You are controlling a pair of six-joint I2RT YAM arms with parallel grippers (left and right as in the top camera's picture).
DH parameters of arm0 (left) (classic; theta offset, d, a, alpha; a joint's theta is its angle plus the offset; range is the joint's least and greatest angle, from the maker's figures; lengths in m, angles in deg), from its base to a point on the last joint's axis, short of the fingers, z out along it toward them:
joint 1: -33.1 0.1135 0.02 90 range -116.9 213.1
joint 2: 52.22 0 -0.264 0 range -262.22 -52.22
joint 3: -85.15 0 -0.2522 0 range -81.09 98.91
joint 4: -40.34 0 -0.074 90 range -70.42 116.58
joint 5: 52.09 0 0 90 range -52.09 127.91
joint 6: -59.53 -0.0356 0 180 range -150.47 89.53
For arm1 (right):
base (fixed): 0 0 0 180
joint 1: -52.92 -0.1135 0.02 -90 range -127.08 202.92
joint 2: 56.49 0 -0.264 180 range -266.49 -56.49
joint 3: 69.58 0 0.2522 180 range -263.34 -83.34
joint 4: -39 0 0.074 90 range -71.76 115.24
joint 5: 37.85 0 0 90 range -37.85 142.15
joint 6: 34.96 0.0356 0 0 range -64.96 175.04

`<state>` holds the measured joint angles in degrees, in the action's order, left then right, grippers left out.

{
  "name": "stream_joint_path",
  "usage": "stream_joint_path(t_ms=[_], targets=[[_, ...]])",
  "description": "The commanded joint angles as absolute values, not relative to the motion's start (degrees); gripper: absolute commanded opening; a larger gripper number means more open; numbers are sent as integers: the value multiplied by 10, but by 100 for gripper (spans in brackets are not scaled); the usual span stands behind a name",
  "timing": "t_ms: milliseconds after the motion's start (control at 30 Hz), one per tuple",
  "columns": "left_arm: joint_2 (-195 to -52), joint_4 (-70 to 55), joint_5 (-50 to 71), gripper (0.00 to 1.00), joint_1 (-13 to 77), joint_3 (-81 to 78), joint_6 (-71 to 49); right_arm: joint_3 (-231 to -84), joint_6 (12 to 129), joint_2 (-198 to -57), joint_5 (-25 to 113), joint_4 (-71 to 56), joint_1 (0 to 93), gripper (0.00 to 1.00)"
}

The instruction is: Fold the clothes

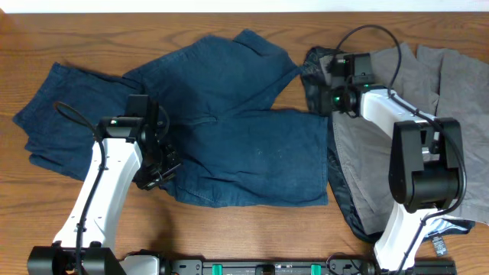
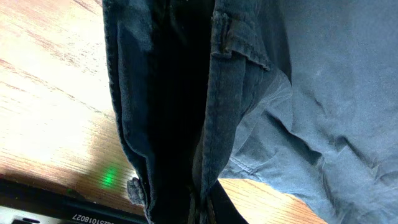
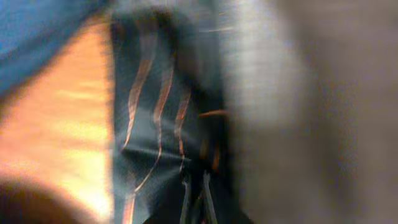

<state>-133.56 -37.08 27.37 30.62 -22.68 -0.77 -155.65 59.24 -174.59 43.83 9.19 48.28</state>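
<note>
Dark navy shorts (image 1: 244, 145) lie spread in the middle of the table. My left gripper (image 1: 157, 174) is at their left edge, shut on a bunched fold of the navy denim (image 2: 168, 124), which runs down into the jaws (image 2: 202, 214). A second navy garment (image 1: 61, 114) lies at the far left. Grey shorts (image 1: 458, 84) lie at the right over a shiny black piece (image 1: 313, 65). My right gripper (image 1: 325, 88) is at its top left corner. In the blurred right wrist view the jaws (image 3: 196, 202) are shut on this black, orange-striped cloth (image 3: 155, 124), with grey cloth (image 3: 311, 112) beside it.
The wooden table (image 1: 229, 229) shows bare along the front, with a black rail (image 1: 252, 267) at its front edge. The right arm (image 1: 424, 160) and its cable stand over the grey shorts. A piece with a white label (image 1: 439, 243) lies at the front right.
</note>
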Motion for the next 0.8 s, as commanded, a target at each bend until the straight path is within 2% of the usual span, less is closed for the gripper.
stream_joint_path(t_ms=[0, 333, 600, 700, 767], targets=[[-1338, -374, 270, 6, 304, -229, -18, -1549, 613, -1779, 640, 70, 542, 9], [-1338, -374, 270, 6, 304, -229, -18, -1603, 672, -1779, 673, -22, 768, 16], [-1338, -374, 270, 6, 304, -229, -18, -1668, 714, -1764, 666, -109, 878, 17], [-1338, -374, 270, 6, 304, -229, -18, -1686, 700, -1748, 606, -119, 892, 17], [-1338, -374, 270, 6, 304, -229, -18, -1693, 649, -1732, 508, -120, 890, 19]])
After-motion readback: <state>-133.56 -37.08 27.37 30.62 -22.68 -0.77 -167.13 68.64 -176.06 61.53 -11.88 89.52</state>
